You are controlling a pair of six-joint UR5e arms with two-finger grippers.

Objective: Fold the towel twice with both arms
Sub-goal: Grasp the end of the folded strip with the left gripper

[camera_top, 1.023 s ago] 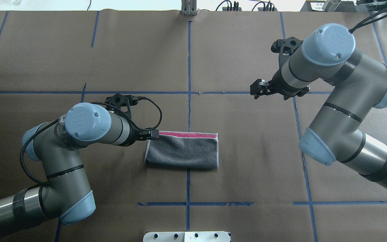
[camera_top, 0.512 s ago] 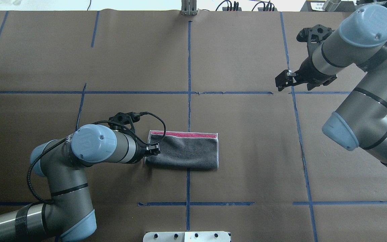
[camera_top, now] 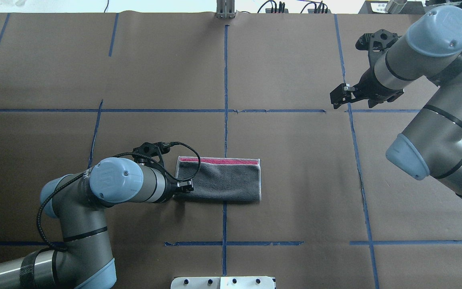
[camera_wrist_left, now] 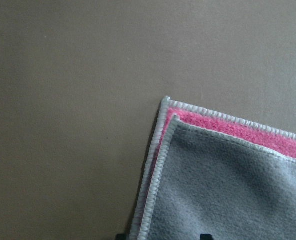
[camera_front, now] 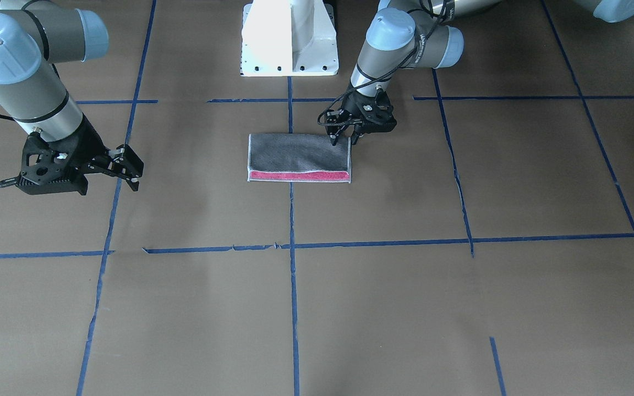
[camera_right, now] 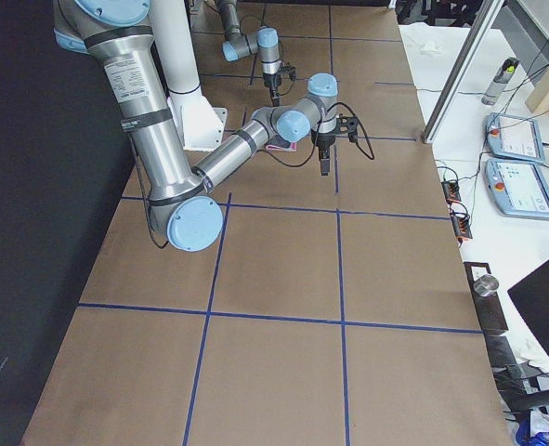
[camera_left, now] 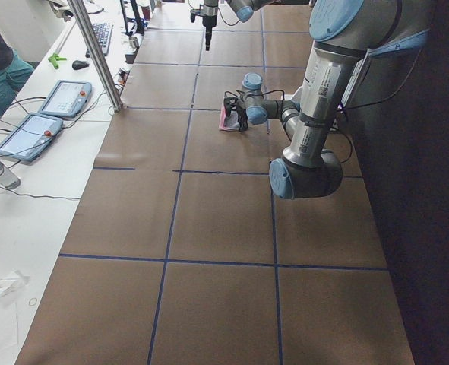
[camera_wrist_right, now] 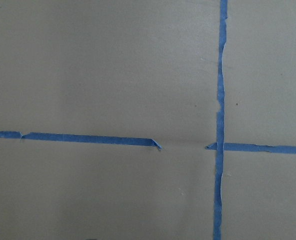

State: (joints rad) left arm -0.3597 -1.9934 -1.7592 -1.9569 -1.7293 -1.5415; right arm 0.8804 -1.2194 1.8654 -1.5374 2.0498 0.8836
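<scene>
Left fingers hover slightly parted at the robot-side left corner of the half-folded towel on the bench, right fingers spread, well apart from it: second fold pending, next likely needs a corner pinch.

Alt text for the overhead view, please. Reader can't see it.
A towel, folded once, grey side up with a pink strip along its far edge, lies on a brown table gridded with blue tape. The left gripper is at its near-left corner. The right gripper hangs far off to the right, away from the towel.
</scene>
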